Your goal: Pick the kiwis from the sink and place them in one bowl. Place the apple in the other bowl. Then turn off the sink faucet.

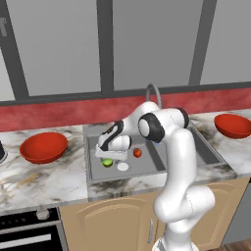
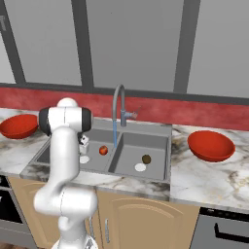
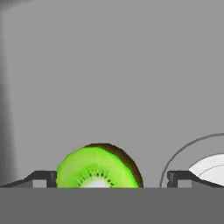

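In the hand view, the lime green kiwi [image 3: 98,168] lies on the grey sink floor between my two dark fingertips [image 3: 43,178]. My gripper [image 3: 111,180] is open around it, with a gap on its right side. From the left base view, the gripper [image 1: 107,157] hangs low in the left basin of the sink [image 1: 93,172], just over the green kiwi [image 1: 107,163]. The apple [image 1: 137,153] sits a little to the right of it. The olive-brown kiwi [image 2: 146,159] rests in the right basin. One red bowl [image 1: 43,147] stands left of the sink, the other bowl [image 1: 233,125] right of it. Water runs from the faucet [image 2: 118,104].
A white round drain [image 1: 123,166] lies right beside the green kiwi, and a second drain [image 2: 140,167] sits by the brown kiwi. A red backsplash and grey wall panels rise behind the marble counter [image 1: 29,179]. An oven front [image 1: 29,233] is at lower left.
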Robot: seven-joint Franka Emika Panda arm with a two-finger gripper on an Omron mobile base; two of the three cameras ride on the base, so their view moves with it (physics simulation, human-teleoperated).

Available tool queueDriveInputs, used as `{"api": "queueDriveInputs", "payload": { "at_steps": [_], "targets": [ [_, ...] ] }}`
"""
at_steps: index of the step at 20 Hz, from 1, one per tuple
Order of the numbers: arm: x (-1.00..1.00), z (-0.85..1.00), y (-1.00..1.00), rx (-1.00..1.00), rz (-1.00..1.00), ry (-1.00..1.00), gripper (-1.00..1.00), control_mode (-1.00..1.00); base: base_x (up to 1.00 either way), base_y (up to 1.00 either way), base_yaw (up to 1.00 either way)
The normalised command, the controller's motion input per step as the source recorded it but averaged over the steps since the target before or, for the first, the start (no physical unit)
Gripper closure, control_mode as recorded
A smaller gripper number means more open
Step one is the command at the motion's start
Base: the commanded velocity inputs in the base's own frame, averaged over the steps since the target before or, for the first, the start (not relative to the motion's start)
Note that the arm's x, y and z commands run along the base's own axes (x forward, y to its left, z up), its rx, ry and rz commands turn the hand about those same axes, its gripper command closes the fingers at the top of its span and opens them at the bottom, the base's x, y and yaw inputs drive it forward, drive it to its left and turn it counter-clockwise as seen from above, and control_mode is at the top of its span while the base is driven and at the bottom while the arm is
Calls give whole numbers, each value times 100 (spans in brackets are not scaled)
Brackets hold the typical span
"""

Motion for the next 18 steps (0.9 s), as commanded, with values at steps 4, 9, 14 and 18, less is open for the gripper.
{"api": "queueDriveInputs", "payload": {
  "at_steps": [4, 9, 14, 18],
  "targets": [
    [0, -26, 35, -4, -11, 0, -100, -100, 0, 0, 0],
    [11, -35, 21, -3, -8, 0, -100, -100, 0, 0, 0],
    [18, -34, 27, -4, -7, 0, 100, -100, 0, 0, 0],
    [14, -11, 26, -1, -7, 0, 100, -100, 0, 0, 0]
  ]
}}
